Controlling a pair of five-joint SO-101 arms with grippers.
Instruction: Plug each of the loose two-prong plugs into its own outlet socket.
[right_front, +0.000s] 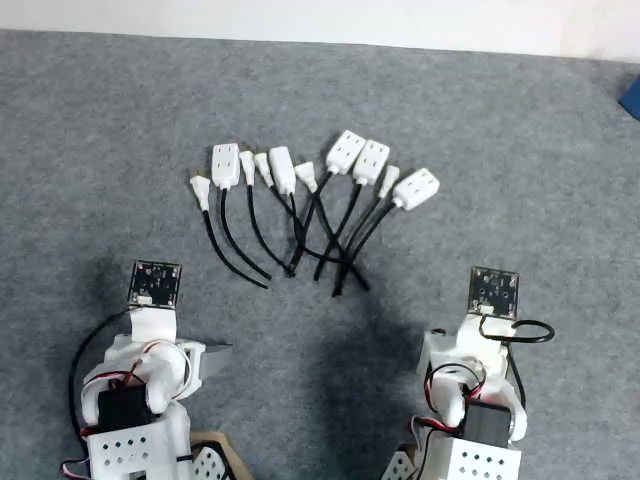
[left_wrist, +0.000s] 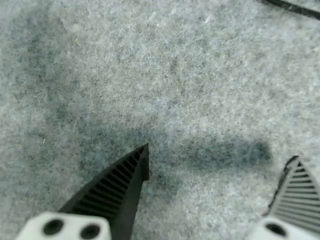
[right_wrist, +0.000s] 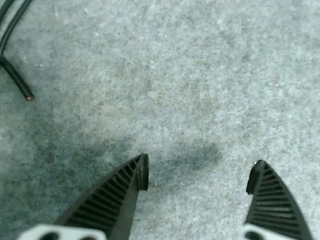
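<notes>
A grey felt-like mat (right_front: 520, 110) covers the table, with a pale strip of wall (right_front: 300, 18) along the far edge and a blue corner (right_front: 631, 97) poking in at the far right. Out in the middle of the mat, well ahead of both arms, I see the white outlet sockets (right_front: 346, 152) and the smaller two-prong plugs (right_front: 248, 166) spread in a fan, all loose, none mated. Their black cords (right_front: 320, 250) run back toward me and cross in a tangle. The left arm (right_front: 135, 395) sits at the near left and the right arm (right_front: 470, 400) at the near right, both short of the fan. Through the left wrist camera, the left gripper (left_wrist: 220, 162) hangs over bare mat with its jaws spread wide and nothing between them. The right gripper (right_wrist: 200, 170) is likewise agape and empty above the mat, with a cut cord end (right_wrist: 17, 80) lying off to one side, apart from the fingers (right_wrist: 125, 190).
</notes>
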